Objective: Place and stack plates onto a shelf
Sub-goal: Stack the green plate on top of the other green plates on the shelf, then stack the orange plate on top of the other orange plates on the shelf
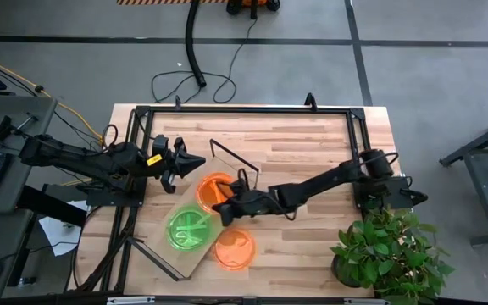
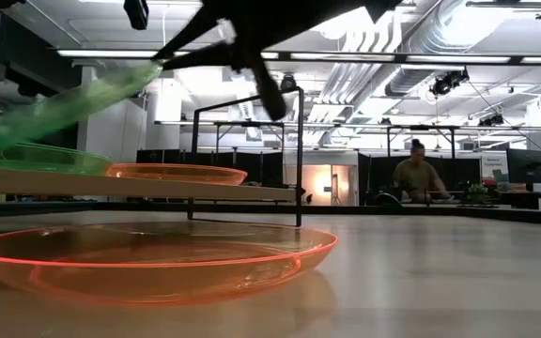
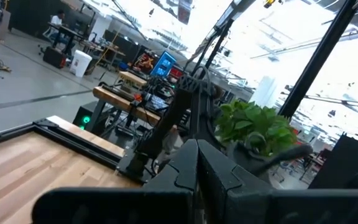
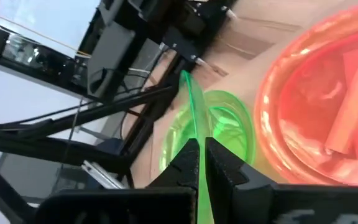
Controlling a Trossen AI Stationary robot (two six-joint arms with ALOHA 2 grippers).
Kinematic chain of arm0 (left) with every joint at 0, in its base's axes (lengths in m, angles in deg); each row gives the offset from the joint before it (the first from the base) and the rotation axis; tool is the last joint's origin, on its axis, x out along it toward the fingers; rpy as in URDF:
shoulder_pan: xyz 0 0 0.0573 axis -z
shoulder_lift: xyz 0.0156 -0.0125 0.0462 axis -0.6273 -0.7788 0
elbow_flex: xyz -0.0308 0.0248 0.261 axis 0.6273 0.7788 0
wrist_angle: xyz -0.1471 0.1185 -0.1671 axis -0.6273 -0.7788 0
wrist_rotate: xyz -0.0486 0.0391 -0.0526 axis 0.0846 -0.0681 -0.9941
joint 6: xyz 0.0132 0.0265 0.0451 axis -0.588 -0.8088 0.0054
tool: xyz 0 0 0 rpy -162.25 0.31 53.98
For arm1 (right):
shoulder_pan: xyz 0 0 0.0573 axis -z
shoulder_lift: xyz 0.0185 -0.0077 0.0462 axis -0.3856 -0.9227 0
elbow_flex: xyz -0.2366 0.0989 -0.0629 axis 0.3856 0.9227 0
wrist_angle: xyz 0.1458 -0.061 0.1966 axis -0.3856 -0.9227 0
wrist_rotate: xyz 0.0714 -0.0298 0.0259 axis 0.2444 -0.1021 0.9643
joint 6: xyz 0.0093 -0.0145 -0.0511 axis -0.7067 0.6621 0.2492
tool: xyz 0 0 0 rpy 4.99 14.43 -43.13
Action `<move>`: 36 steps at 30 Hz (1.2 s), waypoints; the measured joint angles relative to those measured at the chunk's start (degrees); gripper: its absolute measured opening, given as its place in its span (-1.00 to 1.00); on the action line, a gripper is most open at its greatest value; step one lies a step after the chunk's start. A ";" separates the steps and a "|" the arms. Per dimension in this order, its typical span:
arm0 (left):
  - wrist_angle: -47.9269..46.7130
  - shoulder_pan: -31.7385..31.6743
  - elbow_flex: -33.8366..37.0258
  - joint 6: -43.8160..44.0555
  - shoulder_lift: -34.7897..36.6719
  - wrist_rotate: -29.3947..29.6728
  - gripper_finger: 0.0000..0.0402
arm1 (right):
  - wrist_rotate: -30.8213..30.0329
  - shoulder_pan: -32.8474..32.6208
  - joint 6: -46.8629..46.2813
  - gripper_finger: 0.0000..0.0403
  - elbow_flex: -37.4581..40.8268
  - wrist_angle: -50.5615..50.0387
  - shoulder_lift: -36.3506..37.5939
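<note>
The right tool pinches a tilted green plate by its rim, above the green plate lying on the shelf. The left tool waits closed beside the shelf, holding nothing.

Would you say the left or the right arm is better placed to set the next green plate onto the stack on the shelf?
Right, probably. The right hand already pinches a tilted green plate above the green plate on the shelf; the left hand waits empty beside the shelf.

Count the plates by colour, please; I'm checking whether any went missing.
Orange: 2, the shelf orange plate and the tabletop orange plate.
Green: 2, the shelf green plate and the tilted green plate in the right hand.
Total: 4 in view.
</note>
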 joint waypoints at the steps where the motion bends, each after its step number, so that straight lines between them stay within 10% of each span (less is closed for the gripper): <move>1: 0.02 0.00 0.00 0.00 0.02 0.00 -1.00 | 0.33 0.13 0.00 -1.00 -1.19 0.13 -1.04; 17: 0.04 0.00 0.00 0.02 0.00 -0.23 -1.00 | 1.99 2.07 -1.05 -0.95 -3.69 1.87 -4.16; 29: 0.01 -0.01 0.00 -0.46 0.01 -0.22 -1.00 | 5.96 2.91 2.64 -0.10 -3.67 4.01 -4.14; 36: 0.01 -0.01 0.00 -0.55 0.00 0.39 -1.00 | 22.53 4.83 9.11 0.06 -3.67 2.14 -1.68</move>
